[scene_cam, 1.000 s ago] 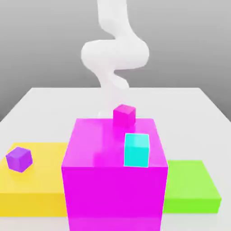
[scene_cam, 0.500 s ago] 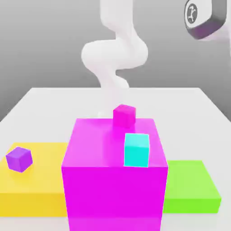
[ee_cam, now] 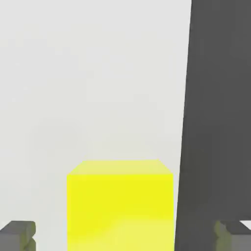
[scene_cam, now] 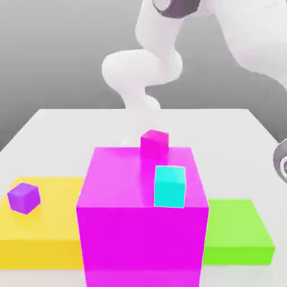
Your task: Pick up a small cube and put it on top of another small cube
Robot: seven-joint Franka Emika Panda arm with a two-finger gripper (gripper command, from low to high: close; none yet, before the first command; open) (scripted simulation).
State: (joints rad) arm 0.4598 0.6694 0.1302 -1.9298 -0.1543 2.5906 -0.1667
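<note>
In the hand view the small bright yellow cube (ee_cam: pixel 120 206) rests on the pale table surface, directly between the two fingertips of my gripper (ee_cam: pixel 125 236). The fingers (ee_cam: pixel 19 235) stand wider apart than the cube, with a gap on each side, so the gripper is open and not touching it. In the exterior view a small pink cube (scene_cam: pixel 154 142) and a cyan cube (scene_cam: pixel 170 186) sit on top of the big magenta block (scene_cam: pixel 140 235). A small purple cube (scene_cam: pixel 24 197) lies on the wide flat yellow slab (scene_cam: pixel 50 235).
A flat green slab (scene_cam: pixel 238 230) lies at the exterior view's right of the magenta block. The white arm (scene_cam: pixel 246 39) bends across the upper right of that view. A dark band (ee_cam: pixel 215 122) runs beside the yellow cube in the hand view.
The arm has swung toward the exterior view's right, and its links now fill the upper right corner. The pink, cyan and purple cubes have not moved.
</note>
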